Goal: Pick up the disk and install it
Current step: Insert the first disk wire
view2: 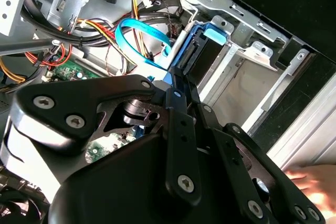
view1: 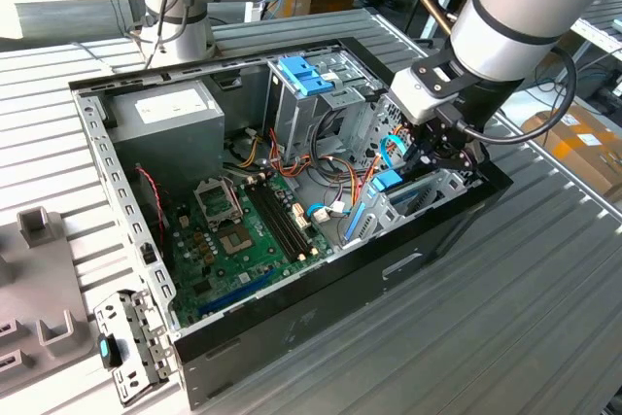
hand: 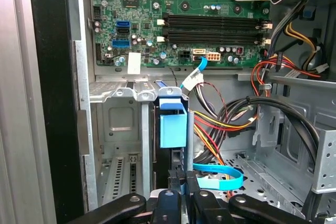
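Jaws pinch the disk [hand: 172, 129] by its thin near edge, gripper [hand: 179, 182] in line with its long axis | motherboard [view1: 243, 230] toward the exterior view's left; disk stands on edge, partway into the drive bay [view1: 432, 190] | arm [view1: 515, 17] angles down from the exterior view's right.

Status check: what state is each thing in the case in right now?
disk: standing on edge in the drive cage slot.
hand: closed on the disk.
computer case: lying on its side, side panel off.
memory slots: unfilled.
light-blue cable: looped beside the disk.
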Robot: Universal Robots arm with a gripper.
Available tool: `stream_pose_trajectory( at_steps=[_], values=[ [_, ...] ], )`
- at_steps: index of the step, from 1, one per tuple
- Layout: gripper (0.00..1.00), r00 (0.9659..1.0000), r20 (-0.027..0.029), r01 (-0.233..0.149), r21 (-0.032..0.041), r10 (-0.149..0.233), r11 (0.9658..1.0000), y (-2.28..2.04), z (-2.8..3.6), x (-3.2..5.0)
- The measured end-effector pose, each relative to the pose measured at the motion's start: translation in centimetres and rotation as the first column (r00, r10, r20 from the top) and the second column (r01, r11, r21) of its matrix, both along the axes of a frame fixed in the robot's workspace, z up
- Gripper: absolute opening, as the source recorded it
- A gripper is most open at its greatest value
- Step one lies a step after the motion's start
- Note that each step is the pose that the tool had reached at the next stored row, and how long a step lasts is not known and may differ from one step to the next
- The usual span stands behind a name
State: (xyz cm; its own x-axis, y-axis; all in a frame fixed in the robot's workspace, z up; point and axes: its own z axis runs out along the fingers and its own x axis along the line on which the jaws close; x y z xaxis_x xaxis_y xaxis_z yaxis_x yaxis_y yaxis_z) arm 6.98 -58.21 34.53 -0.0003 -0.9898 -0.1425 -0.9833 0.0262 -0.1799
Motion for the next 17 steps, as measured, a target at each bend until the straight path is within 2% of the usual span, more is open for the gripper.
stream_pose_trajectory(
  at_steps=[10, 14, 17],
  values=[
    [0.16, 1.0, 0.0, 0.0, 0.0005, 0.0, 1.0, 0.0, -0.21, -0.03],
    [0.16, 1.0, 0.0, 0.0, 0.0001, 0.0, 1.0, 0.0, -0.62, -0.03],
    [0.16, 1.0, 0.0, 0.0, 0.0003, 0.0, 1.0, 0.0, -0.67, -0.03]
  ],
)
